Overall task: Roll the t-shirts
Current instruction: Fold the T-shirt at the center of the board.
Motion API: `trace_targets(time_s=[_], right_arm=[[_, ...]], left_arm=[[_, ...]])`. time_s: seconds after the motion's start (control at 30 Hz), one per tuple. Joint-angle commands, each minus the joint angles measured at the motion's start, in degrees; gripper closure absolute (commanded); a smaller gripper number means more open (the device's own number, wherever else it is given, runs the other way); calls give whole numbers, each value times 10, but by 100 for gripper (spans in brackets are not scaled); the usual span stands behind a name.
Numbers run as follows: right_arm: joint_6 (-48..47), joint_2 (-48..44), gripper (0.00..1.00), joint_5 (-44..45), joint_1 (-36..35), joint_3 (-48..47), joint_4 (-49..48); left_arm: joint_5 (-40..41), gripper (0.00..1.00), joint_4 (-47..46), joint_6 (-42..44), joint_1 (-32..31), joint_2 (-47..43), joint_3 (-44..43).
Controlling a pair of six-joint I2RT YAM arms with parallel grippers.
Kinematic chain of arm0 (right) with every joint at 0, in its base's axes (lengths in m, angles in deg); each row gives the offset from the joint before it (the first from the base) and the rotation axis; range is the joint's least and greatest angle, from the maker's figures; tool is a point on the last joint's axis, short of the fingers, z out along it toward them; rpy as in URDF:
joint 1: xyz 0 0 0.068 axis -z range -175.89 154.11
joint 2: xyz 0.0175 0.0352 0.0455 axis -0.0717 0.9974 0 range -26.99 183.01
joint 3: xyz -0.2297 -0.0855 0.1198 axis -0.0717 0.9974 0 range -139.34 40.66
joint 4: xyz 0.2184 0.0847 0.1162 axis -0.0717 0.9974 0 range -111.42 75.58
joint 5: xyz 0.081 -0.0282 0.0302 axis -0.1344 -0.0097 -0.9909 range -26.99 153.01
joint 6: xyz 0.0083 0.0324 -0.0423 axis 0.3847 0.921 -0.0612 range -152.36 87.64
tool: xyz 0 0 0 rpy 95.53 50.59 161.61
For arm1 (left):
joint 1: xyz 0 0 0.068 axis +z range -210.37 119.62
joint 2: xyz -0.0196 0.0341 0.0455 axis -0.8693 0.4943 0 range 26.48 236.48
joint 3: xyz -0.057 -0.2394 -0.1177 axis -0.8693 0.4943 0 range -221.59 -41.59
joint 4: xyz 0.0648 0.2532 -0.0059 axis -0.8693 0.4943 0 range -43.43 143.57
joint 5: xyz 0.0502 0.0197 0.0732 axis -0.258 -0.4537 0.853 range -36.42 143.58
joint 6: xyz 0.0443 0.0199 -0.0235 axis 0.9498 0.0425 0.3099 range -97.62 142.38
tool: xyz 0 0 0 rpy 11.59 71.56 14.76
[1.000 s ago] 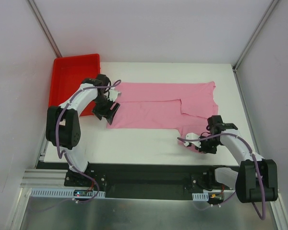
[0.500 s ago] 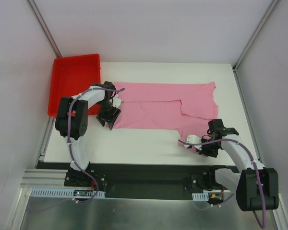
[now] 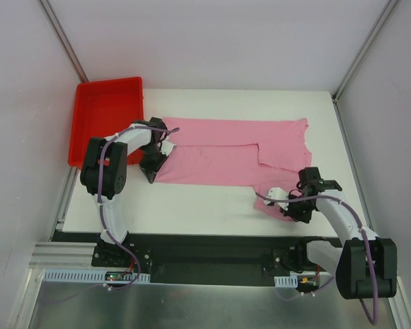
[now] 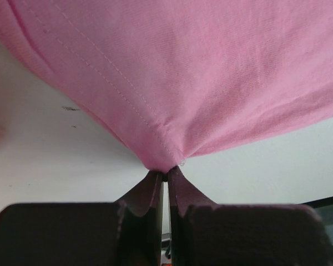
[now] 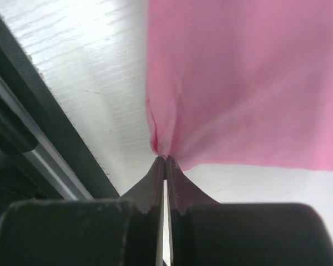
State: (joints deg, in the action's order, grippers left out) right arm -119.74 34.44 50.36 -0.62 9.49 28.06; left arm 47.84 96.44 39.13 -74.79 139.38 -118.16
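T-shirt lies flat, folded into a strip across the middle of the table. Left gripper is pinched tight on its near-left corner, right gripper on its near-right edge. Thin, limp cotton will likely sag and stretch, so grip hems and corners and keep your tension even.

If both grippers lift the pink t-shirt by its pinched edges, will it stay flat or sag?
Probably floppy: the thin light-pink cotton t-shirt puckers to a point where the left gripper pinches it, so it should sag between grips. Likely light: the right gripper holds it by a small fold.
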Motion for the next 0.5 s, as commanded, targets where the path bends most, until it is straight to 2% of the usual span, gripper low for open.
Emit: trace_targets(time_s=[0.0, 0.3, 0.47], right_arm=[[48, -12, 99, 7, 25, -60, -3], [112, -13, 99, 37, 88, -200, -31], [142, 28, 99, 57, 104, -266, -73]], left_arm=[[-47, 100, 26, 1, -9, -10, -5], [-57, 100, 69, 8, -9, -37, -105], [-22, 100, 74, 13, -9, -18, -174]])
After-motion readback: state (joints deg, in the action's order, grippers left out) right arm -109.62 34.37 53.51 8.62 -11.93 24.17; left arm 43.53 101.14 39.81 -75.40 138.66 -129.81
